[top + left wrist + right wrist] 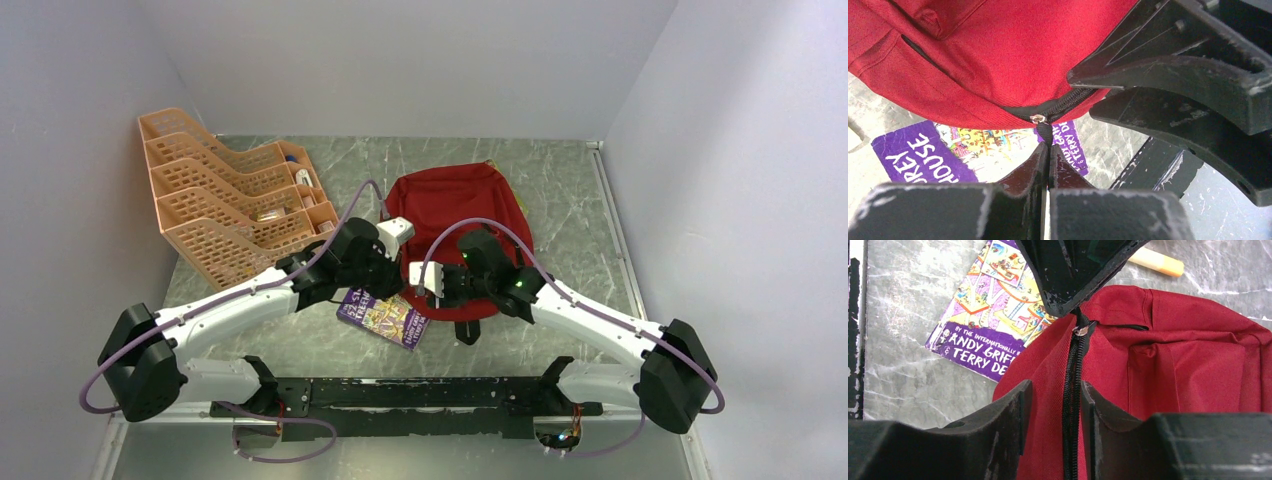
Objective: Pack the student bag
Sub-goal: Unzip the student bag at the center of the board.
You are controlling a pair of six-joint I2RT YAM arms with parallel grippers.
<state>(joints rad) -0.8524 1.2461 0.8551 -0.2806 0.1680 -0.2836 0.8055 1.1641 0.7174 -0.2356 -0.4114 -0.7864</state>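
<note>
My left gripper (1048, 150) pinches the zipper pull (1047, 131); my right gripper (1055, 387) straddles the bag (1193, 365) at its seam, bite unclear. Soft, floppy cloth: I'd hold it taut between those jaws.

We see the bag (1198, 365) as matt woven cloth, its zip slider (1079, 330) shiny metal; beside it, a glossy paper book (993, 305) on the smooth surface (903, 365).

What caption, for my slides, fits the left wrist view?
Left gripper pinches the zipper pull of the red student bag, purple book beneath.
</note>
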